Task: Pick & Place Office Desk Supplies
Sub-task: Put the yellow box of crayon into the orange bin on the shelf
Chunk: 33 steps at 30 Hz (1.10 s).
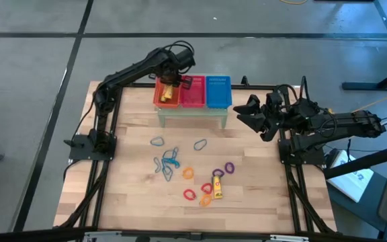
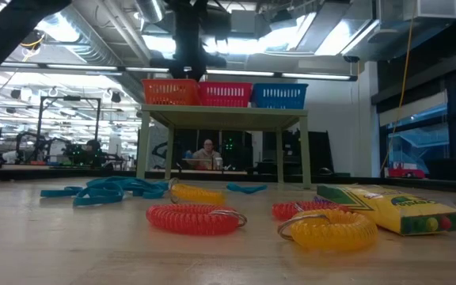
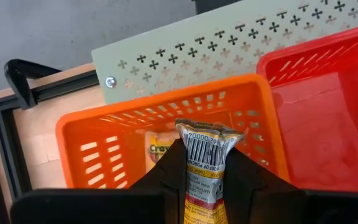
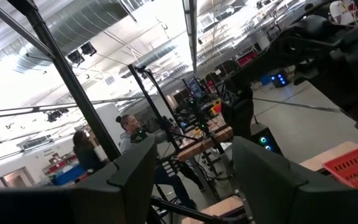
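Pinching a yellow crayon box (image 3: pixel 202 177) between its fingers, the left gripper (image 3: pixel 202 171) hangs over the orange basket (image 3: pixel 98 134); the right gripper (image 1: pixel 252 115) waits partly open, empty.

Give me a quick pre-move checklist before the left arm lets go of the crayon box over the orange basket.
1. Grip: left gripper shut on the crayon box, box upright between the fingers. Ok.
2. Position: box is above the orange basket, inside its rim in the left wrist view. Ok.
3. Basket contents: another crayon box already lies inside; room beside it. Ok.
4. Height above the basket floor: cannot tell.
5. Right gripper: open, waiting right of the shelf, away from the baskets. Ok.
6. Remaining work: loops and a crayon box lie on the table. Not ok, job unfinished.
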Each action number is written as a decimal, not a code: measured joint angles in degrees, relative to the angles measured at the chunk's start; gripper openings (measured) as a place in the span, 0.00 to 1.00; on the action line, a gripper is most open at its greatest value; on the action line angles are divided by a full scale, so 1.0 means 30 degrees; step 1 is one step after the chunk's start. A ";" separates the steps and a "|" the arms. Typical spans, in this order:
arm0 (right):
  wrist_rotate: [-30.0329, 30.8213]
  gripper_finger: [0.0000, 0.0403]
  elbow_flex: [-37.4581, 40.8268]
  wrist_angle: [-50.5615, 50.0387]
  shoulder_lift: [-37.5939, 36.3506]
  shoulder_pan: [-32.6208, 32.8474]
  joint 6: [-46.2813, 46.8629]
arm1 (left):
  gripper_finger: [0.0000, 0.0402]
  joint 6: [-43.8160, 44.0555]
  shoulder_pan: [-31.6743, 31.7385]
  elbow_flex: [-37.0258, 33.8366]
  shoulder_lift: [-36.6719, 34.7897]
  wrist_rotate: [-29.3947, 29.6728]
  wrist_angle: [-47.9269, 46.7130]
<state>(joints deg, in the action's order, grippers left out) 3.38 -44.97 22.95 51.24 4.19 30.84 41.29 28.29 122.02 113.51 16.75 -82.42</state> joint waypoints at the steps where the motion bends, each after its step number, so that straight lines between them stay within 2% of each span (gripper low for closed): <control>1: 0.0000 0.53 0.0000 -0.0002 0.0005 0.0000 -0.0002 | 0.15 0.0007 0.0000 0.0000 -0.0050 0.0002 0.0032; 4: 0.0000 0.53 0.0000 0.0032 0.0002 0.0000 -0.0002 | 0.20 0.0069 0.0000 0.0007 -0.0077 -0.0102 0.0123; 14: 0.0000 0.53 0.0000 0.0034 0.0006 0.0000 -0.0009 | 0.45 0.0725 0.0042 0.0001 -0.0162 -0.0435 0.0484; 20: 0.0004 0.53 0.0000 0.0042 0.0000 0.0000 -0.0053 | 0.52 0.0357 0.0000 0.0000 -0.1078 0.0010 0.1481; 27: 0.0002 0.53 0.0000 0.0042 0.0000 0.0000 -0.0051 | 0.52 0.0029 -0.0240 0.0000 -0.3645 0.0564 0.5632; 33: -0.0003 0.53 0.0000 0.0046 0.0004 0.0000 -0.0046 | 0.52 -0.2905 -0.2159 0.0000 -0.6694 0.0590 1.1894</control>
<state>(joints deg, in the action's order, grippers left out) 3.37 -44.97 23.08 51.25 4.19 30.70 32.58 21.82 122.02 93.43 18.52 -46.74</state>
